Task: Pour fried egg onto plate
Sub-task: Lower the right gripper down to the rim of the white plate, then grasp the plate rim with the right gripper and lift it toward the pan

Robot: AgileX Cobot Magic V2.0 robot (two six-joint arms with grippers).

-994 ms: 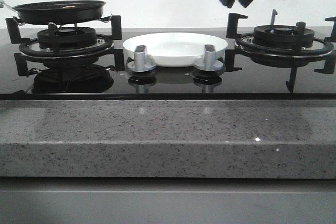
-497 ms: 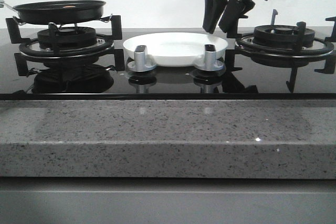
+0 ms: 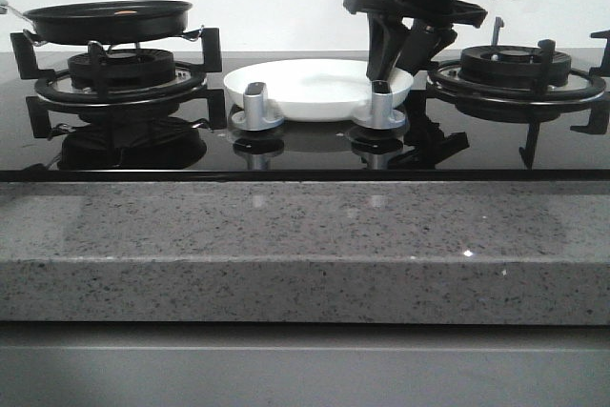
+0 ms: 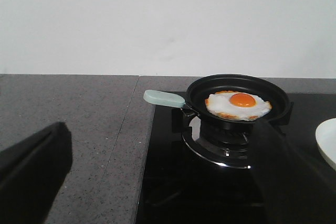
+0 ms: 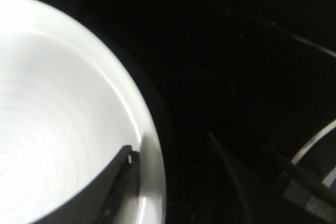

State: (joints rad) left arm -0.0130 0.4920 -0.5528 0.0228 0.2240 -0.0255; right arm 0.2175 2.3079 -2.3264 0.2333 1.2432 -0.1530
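Right end effector (image 3: 391,66) parted astride the plate (image 3: 305,83) rim, apparently; contact hidden.

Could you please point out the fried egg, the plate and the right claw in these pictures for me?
fried egg (image 4: 243,100): left wrist view, on the orange yolk.
plate (image 3: 315,83): front view, on the bare white inner surface.
right claw (image 3: 396,62): front view, between the two fingertips at the plate's right rim.

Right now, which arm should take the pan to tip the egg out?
Left. Left gripper faces the pan holding the fried egg; right gripper is at the plate rim.
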